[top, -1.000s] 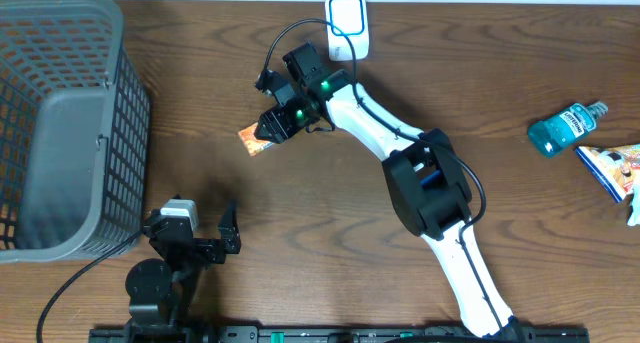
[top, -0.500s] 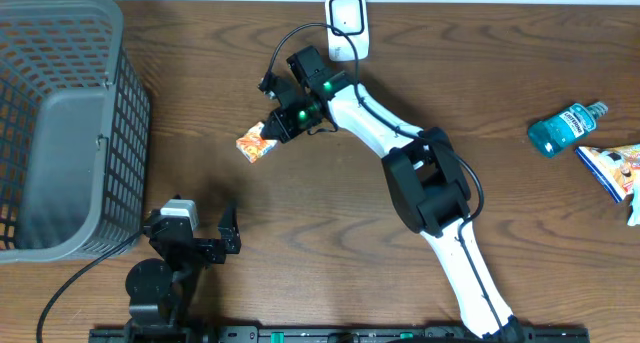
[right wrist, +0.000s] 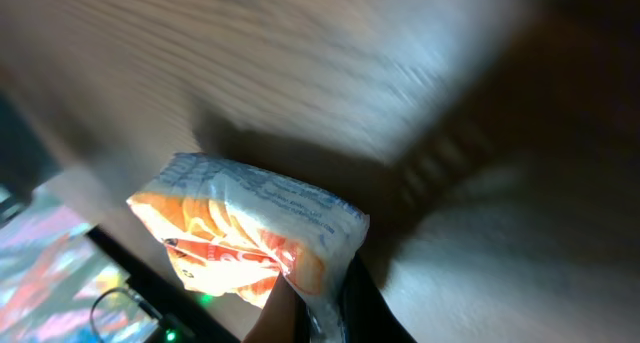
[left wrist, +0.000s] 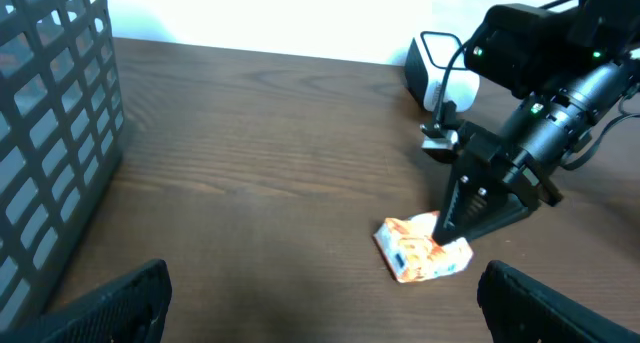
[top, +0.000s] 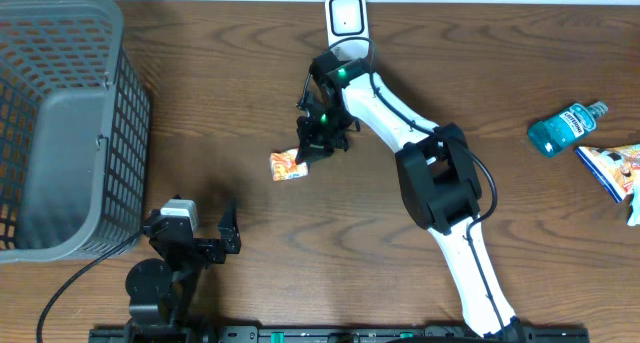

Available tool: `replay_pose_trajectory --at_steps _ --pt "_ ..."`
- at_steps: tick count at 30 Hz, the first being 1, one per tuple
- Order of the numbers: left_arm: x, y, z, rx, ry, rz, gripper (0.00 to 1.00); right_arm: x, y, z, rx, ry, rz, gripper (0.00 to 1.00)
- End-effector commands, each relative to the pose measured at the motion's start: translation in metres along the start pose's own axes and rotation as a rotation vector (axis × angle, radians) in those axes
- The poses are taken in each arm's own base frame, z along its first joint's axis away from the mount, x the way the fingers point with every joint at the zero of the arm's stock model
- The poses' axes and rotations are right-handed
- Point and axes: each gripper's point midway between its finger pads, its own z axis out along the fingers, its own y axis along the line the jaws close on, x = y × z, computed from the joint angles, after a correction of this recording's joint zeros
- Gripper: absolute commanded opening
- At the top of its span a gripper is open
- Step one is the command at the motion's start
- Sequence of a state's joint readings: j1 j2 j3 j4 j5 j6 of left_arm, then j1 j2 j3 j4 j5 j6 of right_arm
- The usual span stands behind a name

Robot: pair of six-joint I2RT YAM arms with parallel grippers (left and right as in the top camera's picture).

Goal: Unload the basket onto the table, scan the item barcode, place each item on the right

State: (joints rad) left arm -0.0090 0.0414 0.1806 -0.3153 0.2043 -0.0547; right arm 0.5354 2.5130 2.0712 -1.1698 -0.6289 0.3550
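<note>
Right gripper (top: 311, 151) is pinched tight on one edge of the orange snack packet (top: 287, 166), which juts out just past its fingertips, low at the tabletop. The white scanner (top: 346, 17) sits well behind that gripper. Left gripper (top: 205, 228) is spread wide, the packet well out in front of it.

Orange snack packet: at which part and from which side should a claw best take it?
Grip the thin sealed edge of the orange snack packet, coming down from the side nearer the white scanner. The packet lies flat with a puffy middle, but all of it fits between open fingers. The right claw is shut on that edge.
</note>
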Motion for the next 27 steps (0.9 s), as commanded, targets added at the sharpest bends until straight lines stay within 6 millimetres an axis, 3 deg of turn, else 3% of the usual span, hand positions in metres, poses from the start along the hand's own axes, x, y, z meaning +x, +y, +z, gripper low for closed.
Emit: replay_pose_trajectory --at_steps 1,11,17,21,24,26,27 --pt "-0.006 -0.003 -0.002 0.010 -0.016 0.009 0.98 0.002 -0.061 0.013 0.334 -0.038 0.124 0.02" --pt "-0.006 -0.003 -0.002 0.010 -0.016 0.009 0.98 0.023 -0.044 -0.041 0.465 -0.125 0.135 0.01" --pt "-0.006 -0.003 -0.002 0.010 -0.016 0.009 0.98 0.035 -0.038 -0.052 0.461 -0.116 0.169 0.02" --pt "-0.006 -0.003 -0.002 0.010 -0.015 0.009 0.98 0.036 -0.039 -0.059 0.489 -0.133 0.172 0.31" --pt "-0.006 -0.003 -0.002 0.011 -0.016 0.009 0.98 0.038 -0.034 -0.074 0.499 -0.172 0.159 0.40" --pt "-0.006 -0.003 -0.002 0.011 -0.016 0.009 0.98 0.038 -0.030 -0.087 0.503 -0.211 0.147 0.72" --pt "-0.006 -0.003 -0.002 0.010 -0.016 0.009 0.98 0.038 -0.028 -0.095 0.509 -0.235 0.140 0.99"
